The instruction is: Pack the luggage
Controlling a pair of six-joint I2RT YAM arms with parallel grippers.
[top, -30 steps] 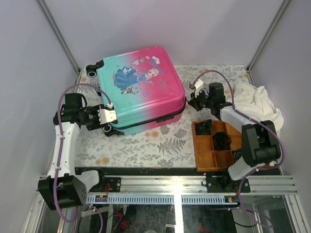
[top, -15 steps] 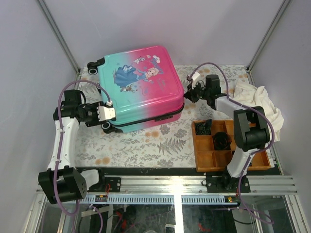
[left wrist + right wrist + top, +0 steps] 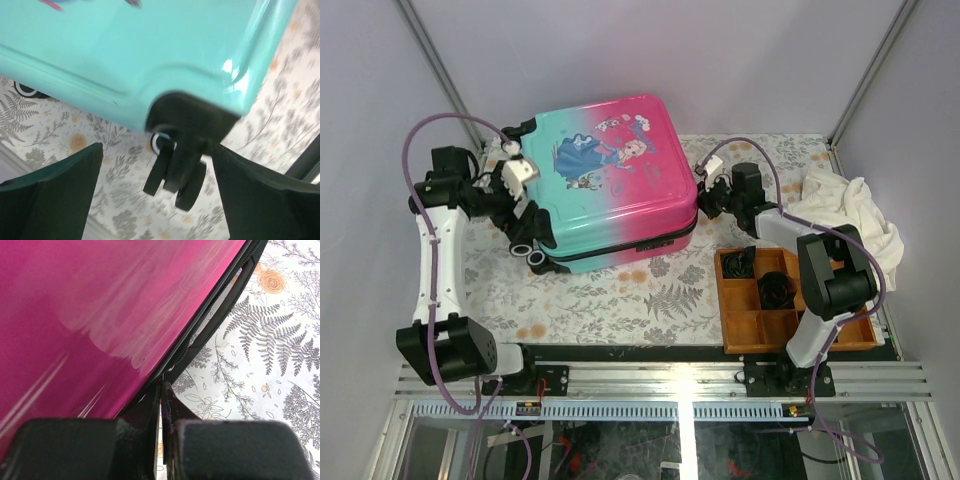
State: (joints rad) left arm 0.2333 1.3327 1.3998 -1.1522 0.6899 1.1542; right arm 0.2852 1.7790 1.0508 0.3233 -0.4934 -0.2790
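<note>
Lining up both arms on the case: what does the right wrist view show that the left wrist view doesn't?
Right wrist only: the pink side of the luggage with its black zipper seam, and the right gripper shut at that seam. Left wrist only: the teal corner with a black wheel, the left gripper open on either side of it, not touching. Both: the shell and the fern-print table cover.

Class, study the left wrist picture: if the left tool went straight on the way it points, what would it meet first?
Most likely the black wheel under the teal corner of the suitcase, ahead between the left tool's open fingers; depth unclear.
</note>
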